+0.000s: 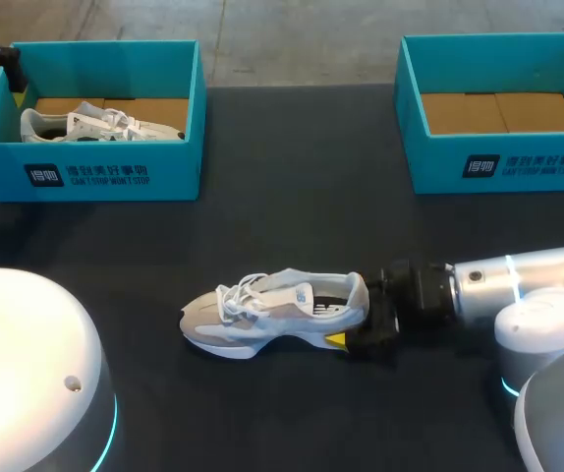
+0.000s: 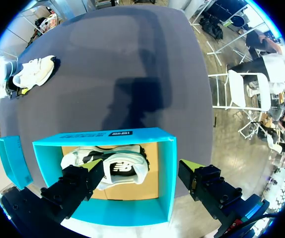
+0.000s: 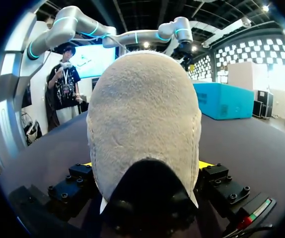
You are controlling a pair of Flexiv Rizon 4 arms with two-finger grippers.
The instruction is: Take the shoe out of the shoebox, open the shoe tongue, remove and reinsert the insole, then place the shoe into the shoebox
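My right gripper [image 1: 356,315] is clamped on the heel of the white sneaker [image 1: 262,313]. The sneaker stands on its sole in the middle of the dark table [image 1: 292,197], not in any box. Its toe points to my left. Its heel points at my right arm, which comes in low from the right side. In the right wrist view the fuzzy grey heel fills the space between my two fingers. A bit of yellow tip peeks out on each side, tight against the heel. The white laces sit on top of the sneaker. I cannot tell how the tongue lies.

My left gripper [image 2: 140,167] is well apart from all that, at the back left of the table. It hangs over the left shoebox [image 1: 95,172]. Its fingers are spread wide and hold nothing. A second sneaker [image 2: 110,168] lies inside that box on the brown cardboard floor. It is under the gripper and closer to one finger than the other.

The right shoebox [image 1: 498,162] stands at the back right, far from the left one. I can see its brown cardboard floor. Both boxes are blue-green with no lids on.
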